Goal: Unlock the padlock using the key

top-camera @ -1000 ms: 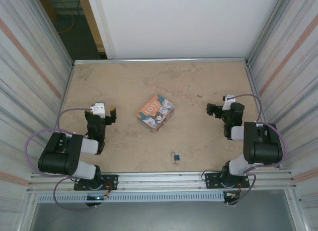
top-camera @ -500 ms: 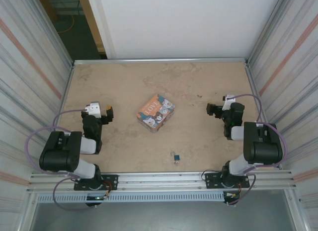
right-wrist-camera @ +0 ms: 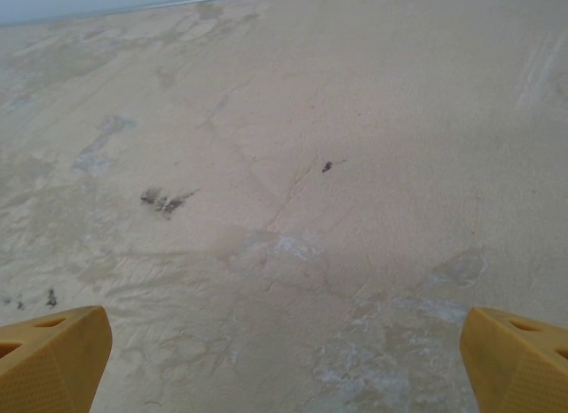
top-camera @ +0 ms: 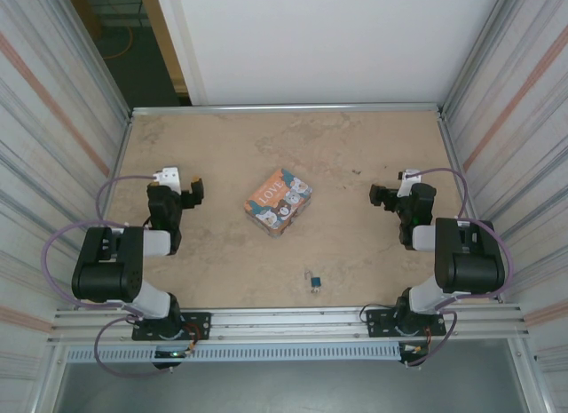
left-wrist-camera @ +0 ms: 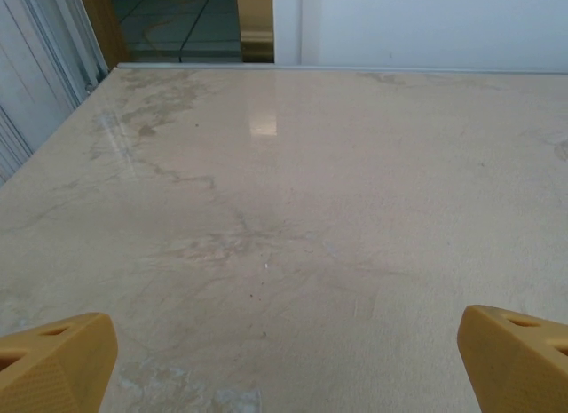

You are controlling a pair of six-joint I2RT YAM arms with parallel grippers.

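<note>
The tiny padlock [top-camera: 313,281], dark teal-blue with a thin silvery shackle, lies on the tabletop near the front edge, right of centre. I cannot make out the key as a separate thing at this size. My left gripper [top-camera: 185,187] hovers over the left part of the table, far from the padlock, open. In the left wrist view, the left gripper [left-wrist-camera: 284,369] has only bare tabletop between its yellow fingertips [left-wrist-camera: 53,364]. My right gripper [top-camera: 380,197] is at the right side, open. In the right wrist view the right gripper [right-wrist-camera: 284,364] has nothing between its fingers.
An orange-and-teal "LOVE" tin [top-camera: 277,201] sits in the middle of the table [top-camera: 293,146], between the two grippers. Metal rails edge the table, with ribbed walls on the left and right. A doorway gap shows at the far left corner [left-wrist-camera: 182,22].
My left gripper has swung away from me, toward the far side of the table. The right arm, the padlock and the tin have not moved.
</note>
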